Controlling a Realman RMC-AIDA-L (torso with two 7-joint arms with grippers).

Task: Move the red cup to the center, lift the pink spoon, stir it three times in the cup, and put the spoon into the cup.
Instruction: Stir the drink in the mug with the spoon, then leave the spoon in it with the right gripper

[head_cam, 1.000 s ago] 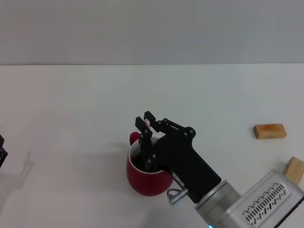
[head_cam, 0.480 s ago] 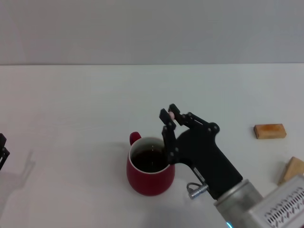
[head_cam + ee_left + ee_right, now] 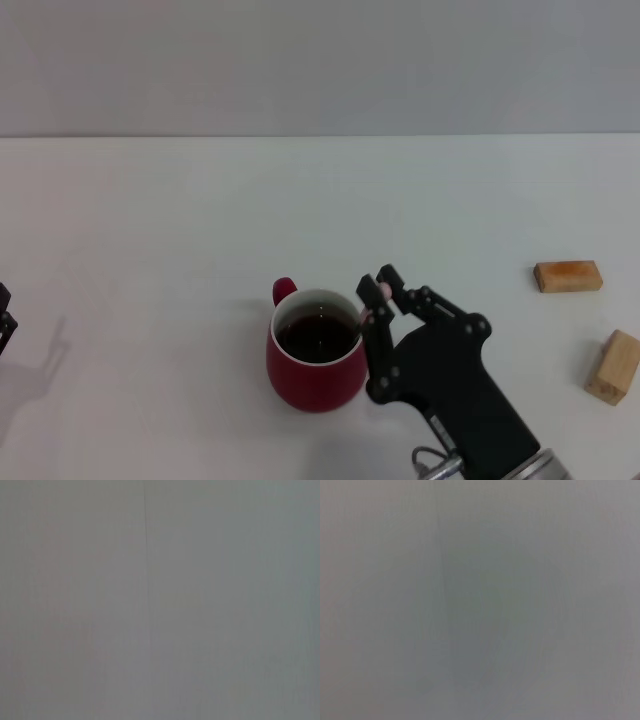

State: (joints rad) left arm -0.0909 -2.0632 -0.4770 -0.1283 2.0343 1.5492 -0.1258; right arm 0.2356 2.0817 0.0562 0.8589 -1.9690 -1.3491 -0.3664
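The red cup [image 3: 312,372] stands upright near the middle of the white table, with dark liquid inside and its small handle at the back left. My right gripper [image 3: 378,291] is just beside the cup's right rim, shut on the pale pink handle end of the pink spoon [image 3: 383,291]. The spoon's thin shaft slants down toward the cup's right rim; its bowl is hidden. Only a black bit of my left gripper [image 3: 4,322] shows, at the far left edge, away from the cup. Both wrist views show only plain grey.
Two tan wooden blocks lie at the right: one [image 3: 568,276] farther back, one [image 3: 613,367] nearer the front edge. The table's back edge [image 3: 320,136] meets a grey wall.
My right gripper has moved right and toward the front with the spoon, from over the cup's opening to beside its right rim. The cup has stayed in place.
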